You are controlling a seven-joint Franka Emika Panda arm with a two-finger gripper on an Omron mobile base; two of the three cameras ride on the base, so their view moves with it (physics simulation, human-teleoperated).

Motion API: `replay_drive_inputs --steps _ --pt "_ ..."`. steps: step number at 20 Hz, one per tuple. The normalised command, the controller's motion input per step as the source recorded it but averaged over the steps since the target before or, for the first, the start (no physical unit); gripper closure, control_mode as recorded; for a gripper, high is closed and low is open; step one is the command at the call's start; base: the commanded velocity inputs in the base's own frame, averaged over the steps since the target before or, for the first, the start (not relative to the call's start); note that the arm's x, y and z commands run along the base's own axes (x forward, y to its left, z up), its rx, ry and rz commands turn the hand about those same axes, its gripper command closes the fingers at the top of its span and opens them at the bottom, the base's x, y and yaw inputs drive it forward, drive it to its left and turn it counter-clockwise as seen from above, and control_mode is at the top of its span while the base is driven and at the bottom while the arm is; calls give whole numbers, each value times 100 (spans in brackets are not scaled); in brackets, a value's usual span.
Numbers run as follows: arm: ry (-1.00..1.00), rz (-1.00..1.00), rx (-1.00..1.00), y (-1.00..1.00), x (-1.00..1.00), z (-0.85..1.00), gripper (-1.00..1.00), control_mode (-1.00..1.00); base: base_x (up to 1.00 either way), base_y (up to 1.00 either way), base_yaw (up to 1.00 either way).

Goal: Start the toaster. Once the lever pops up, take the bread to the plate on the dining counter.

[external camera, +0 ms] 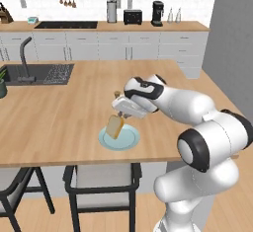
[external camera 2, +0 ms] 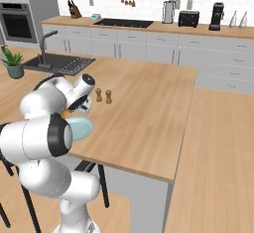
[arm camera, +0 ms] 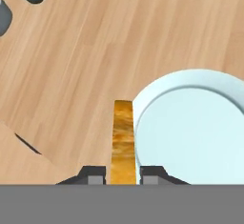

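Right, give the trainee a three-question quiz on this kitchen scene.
1. True or false: the bread lies flat on the plate.
2. What does the claw grip?
A) a salt shaker
B) the bread
C) nothing
3. Fill in: the toaster stands on the back counter between a steel canister and the ____ machine.

Key:
1. False; it hangs on edge in the claw, over the plate's rim.
2. B
3. coffee

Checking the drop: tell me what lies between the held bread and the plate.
Nothing: in the left base view the bread hangs over the plate with only air between.
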Motion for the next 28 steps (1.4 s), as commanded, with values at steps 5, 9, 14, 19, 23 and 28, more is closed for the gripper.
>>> replay_drive_inputs --steps 5,9,14,19,23,28 --pt "0 0 0 0 -1 -13 100 -100 0 0 0" --pt "0 0 -1 0 0 -10 100 -100 0 0 0" --pt "0 0 0 -5 -3 -15 100 -100 0 0 0" --pt "0 0 0 -14 0 -20 100 -100 0 0 0" --pt "0 0 0 -6 1 -24 100 -100 0 0 0" --pt "0 0 0 0 20 -22 100 -100 0 0 0"
